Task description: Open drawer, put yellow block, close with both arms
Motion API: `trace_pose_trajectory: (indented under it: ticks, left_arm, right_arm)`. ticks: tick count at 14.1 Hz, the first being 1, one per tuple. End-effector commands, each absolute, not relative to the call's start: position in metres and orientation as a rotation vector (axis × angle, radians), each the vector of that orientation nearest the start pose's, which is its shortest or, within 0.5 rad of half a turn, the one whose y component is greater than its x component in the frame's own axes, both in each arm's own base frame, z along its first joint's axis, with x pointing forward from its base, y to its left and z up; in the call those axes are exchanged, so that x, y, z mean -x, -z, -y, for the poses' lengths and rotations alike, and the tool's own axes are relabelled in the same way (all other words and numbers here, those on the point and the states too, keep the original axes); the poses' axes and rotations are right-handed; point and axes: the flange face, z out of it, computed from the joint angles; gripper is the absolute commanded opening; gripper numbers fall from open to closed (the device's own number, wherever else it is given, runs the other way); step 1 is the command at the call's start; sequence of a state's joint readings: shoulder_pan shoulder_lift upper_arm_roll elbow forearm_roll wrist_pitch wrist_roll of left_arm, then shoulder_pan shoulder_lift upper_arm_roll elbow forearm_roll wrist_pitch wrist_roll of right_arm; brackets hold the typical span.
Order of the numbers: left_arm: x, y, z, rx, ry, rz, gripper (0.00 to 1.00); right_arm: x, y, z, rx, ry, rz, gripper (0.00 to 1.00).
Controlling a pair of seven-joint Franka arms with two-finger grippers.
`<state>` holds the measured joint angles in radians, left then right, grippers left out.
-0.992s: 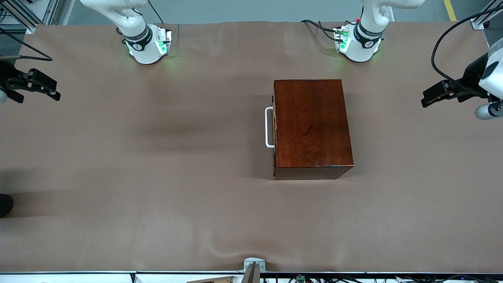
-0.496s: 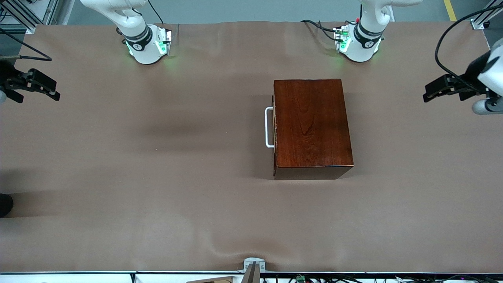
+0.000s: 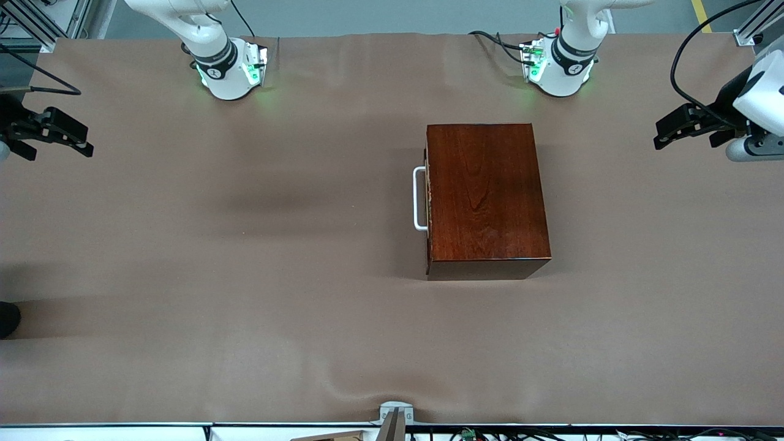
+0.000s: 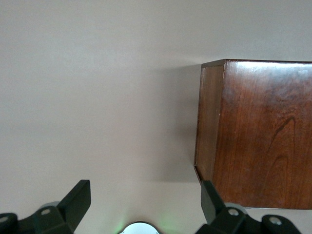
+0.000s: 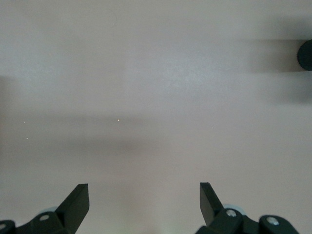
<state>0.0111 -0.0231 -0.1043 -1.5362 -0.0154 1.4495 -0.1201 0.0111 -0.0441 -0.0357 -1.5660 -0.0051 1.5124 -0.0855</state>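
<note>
The glossy mahogany box (image 3: 487, 196) stands on the brown table, toward the left arm's end. Its drawer (image 3: 428, 202) is pushed in flush, and the white bar handle (image 3: 419, 199) faces the right arm's end. The yellow block is out of view. My left gripper (image 3: 660, 136) hangs open over the table edge at the left arm's end, well apart from the box. In the left wrist view the left gripper (image 4: 145, 195) is empty, with a box corner (image 4: 263, 131) ahead. My right gripper (image 3: 84, 146) waits open and empty over the table's other end; the right gripper (image 5: 144, 195) sees bare table and a dark round object.
The two arm bases (image 3: 233, 73) (image 3: 560, 70) stand along the robots' edge of the table. A dark round object (image 3: 7, 318) sits at the table edge at the right arm's end. A metal bracket (image 3: 395, 415) sits at the edge nearest the front camera.
My left gripper has drifted a little toward the robots' side of the table, still open. The right gripper and the box have stayed put.
</note>
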Motion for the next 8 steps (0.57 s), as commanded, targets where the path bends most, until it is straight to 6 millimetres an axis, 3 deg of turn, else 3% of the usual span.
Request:
trace_pose_trajectory:
  ticks: [1,8]
  left_arm:
    - [-0.5272,-0.6456,0.0458,3.12,-0.069,0.057,1.0]
    - [-0.5351,-0.6556,0.0384,3.113,-0.035,0.061,1.0]
  right_arm:
    - [-0.532,-0.6478,0.0178,3.127,-0.016,0.071,1.0]
    - [-0.532,-0.6478,0.0178,3.127,-0.016,0.071,1.0]
